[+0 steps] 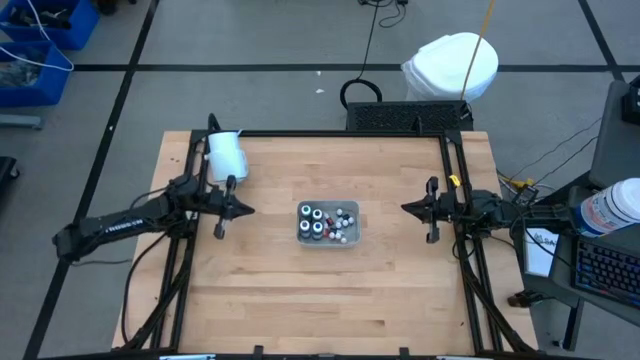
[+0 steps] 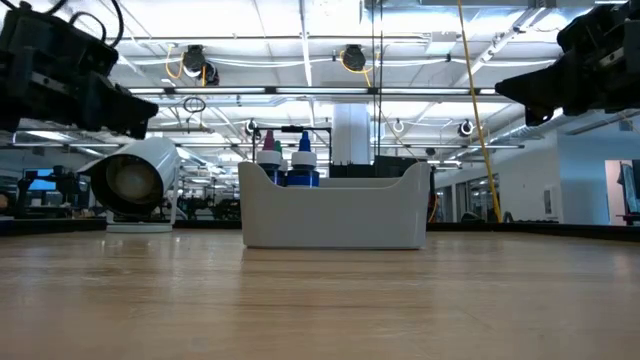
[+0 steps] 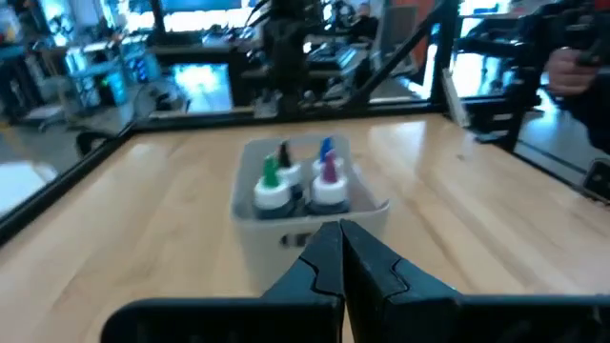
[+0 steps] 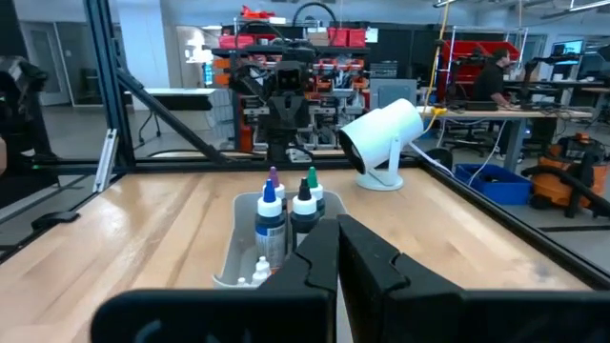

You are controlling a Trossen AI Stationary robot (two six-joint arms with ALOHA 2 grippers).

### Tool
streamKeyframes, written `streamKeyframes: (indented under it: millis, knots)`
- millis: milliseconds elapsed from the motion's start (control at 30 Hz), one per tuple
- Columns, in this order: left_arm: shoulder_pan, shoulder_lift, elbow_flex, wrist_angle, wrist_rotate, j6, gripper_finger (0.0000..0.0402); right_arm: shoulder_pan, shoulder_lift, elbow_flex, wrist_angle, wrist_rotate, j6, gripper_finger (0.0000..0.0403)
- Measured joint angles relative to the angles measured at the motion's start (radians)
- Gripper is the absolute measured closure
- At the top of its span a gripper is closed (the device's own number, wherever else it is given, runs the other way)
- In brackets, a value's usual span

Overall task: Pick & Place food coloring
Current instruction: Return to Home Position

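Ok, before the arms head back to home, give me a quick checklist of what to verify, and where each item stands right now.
1. Food coloring bottles in the gray bin: ok, and none lie loose on the table.
2. Left gripper empty: ok, shut on nothing.
3. Right gripper empty: ok, shut on nothing.
4. Grippers clear of the bin: ok, one on each side, apart from it and above the tabletop.
5. Left arm clear of the white cylinder: cannot tell, they sit close together in the high view.
6. Full bottle count: cannot tell, the small ones overlap in the bin.
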Motion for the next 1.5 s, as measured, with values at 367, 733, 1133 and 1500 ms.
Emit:
streamKeyframes:
  millis: [367,733,1133,1500]
  knots:
    - [-0.406,0.000,0.000,0.042,-0.348,0.168,0.0401,0.002,0.000,-0.001,-0.002,-0.047,0.002,0.0403]
    - [-0.337,-0.118,0.000,-0.023,-0.312,0.160,0.0401,0.002,0.000,-0.001,0.029,-0.074,0.006,0.0403]
    - [-0.326,-0.282,0.014,-0.136,-0.286,0.170,0.0401,0.001,0.000,-0.001,0.023,-0.074,0.005,0.0403]
    - [-0.326,-0.273,0.015,-0.137,-0.286,0.103,0.0390,0.001,0.000,-0.001,0.049,-0.071,-0.008,0.0403]
